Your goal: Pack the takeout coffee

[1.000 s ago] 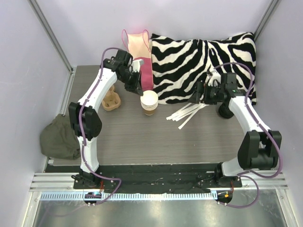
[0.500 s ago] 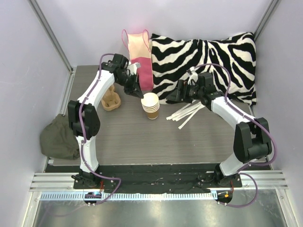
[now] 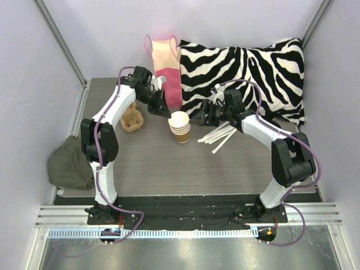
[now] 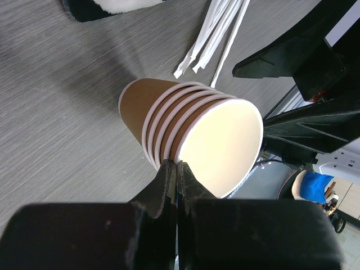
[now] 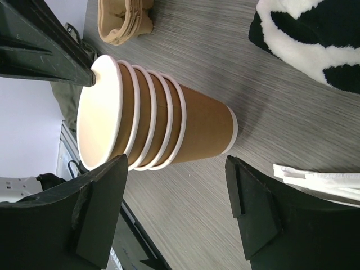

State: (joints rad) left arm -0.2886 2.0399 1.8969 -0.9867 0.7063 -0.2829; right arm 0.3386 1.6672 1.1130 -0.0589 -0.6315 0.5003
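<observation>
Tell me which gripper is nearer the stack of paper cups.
Left. The left gripper sits at the top rim of the cup stack, fingers together; the right gripper hangs open to its right, apart.

Stacked cups [image 5: 169,121] (brown, white-rimmed) stand before wide-spread jaws.

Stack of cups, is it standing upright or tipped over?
Upright: the stack of cups stands on its base on the table, mouth facing up.

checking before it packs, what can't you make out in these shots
Left wrist: whether the left hand grips the rim of the top cup; the hand covers the contact.
Top external: the pink bag inside, hidden by its own wall.
Right wrist: cup carrier, cut off by the top edge.
</observation>
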